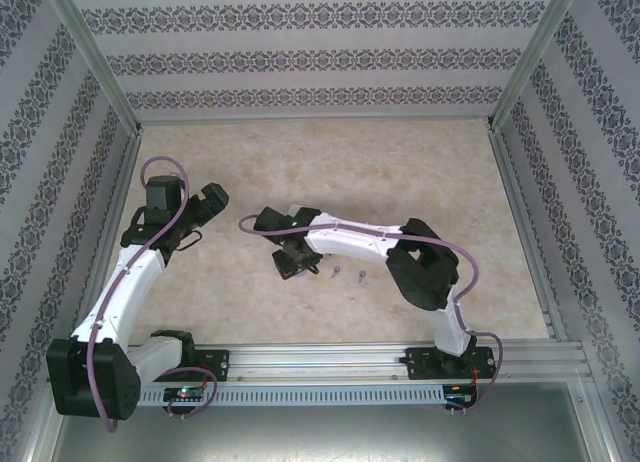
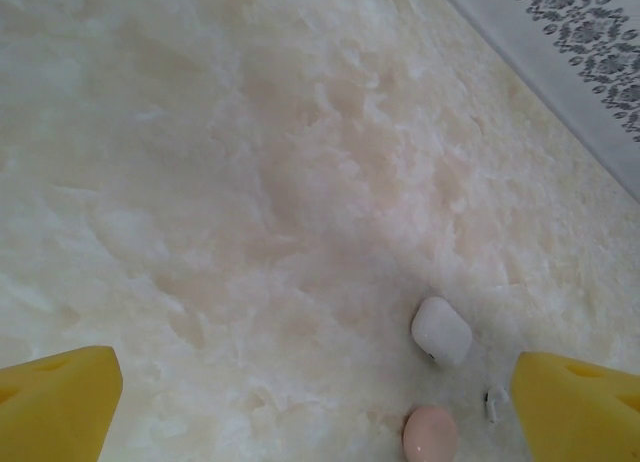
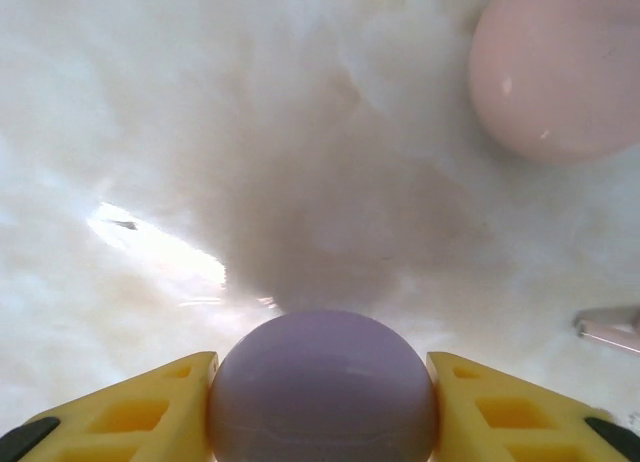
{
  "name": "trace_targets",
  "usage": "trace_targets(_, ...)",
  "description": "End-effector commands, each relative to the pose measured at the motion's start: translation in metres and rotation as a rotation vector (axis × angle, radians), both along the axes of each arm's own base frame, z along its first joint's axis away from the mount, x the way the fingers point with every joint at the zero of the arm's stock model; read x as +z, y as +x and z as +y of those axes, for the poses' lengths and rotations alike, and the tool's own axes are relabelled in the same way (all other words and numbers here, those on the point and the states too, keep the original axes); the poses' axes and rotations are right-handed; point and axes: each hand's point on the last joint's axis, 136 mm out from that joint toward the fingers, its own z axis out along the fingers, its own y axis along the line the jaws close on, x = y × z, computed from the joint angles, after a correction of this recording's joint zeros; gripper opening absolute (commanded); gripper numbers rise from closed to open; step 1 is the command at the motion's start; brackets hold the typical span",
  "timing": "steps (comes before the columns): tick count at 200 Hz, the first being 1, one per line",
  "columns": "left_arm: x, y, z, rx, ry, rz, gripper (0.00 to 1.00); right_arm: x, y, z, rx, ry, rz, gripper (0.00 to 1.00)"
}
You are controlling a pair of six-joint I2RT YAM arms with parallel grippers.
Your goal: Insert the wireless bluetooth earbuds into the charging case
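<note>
Yellow fingers (image 3: 130,412) of right claw (image 3: 322,407) at 6 o'clock in the right wrist view, closed against both flanks of a rounded purple case (image 3: 322,367), no gap visible on either side. Beyond that, pale marbled desk (image 3: 150,132), with a bright glare streak at 9 o'clock. Round pink case (image 3: 560,67) at 1 o'clock, well apart from the purple one, cut off by the frame edge. Thin pinkish earbud stem (image 3: 608,327) poking in at 3 o'clock, flat on the desk, apart from the finger on that side.

Left claw (image 2: 320,412) gaping wide in the left wrist view, one yellow finger at 7 o'clock, the other at 5 o'clock, the white and pink cases on the desk between them, nearer the 5 o'clock finger. Small white case (image 2: 441,330) lying toward 4 o'clock, ahead of the finger there. Pink case nearer the lens, at about 5 o'clock, close to the white one but not touching. Tiny white earbud (image 2: 493,402) just beside the inner face of the 5 o'clock finger; touching or apart, cannot tell. Patterned wall (image 2: 580,52) at 1 o'clock.

Seen from above: right claw near the middle of the desk, pointing down; left claw at 9 o'clock of it, well apart. Two earbuds (image 1: 337,273) at 3 o'clock of right claw, near each other, loose on the desk; colours too small to tell.
</note>
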Motion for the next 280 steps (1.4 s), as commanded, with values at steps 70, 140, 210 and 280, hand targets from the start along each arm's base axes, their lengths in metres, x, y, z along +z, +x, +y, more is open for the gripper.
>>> trace_targets(70,0.026,0.008,-0.060,-0.258,-0.276,-0.407,0.99,0.119,0.141,-0.007,-0.685,0.699,-0.027,0.43)
trace_targets(140,0.025,0.003,-0.083,-0.361,-0.287,-0.510,0.97,0.113,0.167,0.018,-1.001,0.867,0.115,0.44)
trace_targets(210,0.017,0.020,-0.123,-0.501,-0.260,-0.515,0.73,0.116,0.153,0.027,-1.028,0.888,0.126,0.44)
trace_targets(280,0.020,0.031,-0.148,-0.562,-0.257,-0.528,0.64,0.118,0.142,0.032,-1.009,0.895,0.132,0.45)
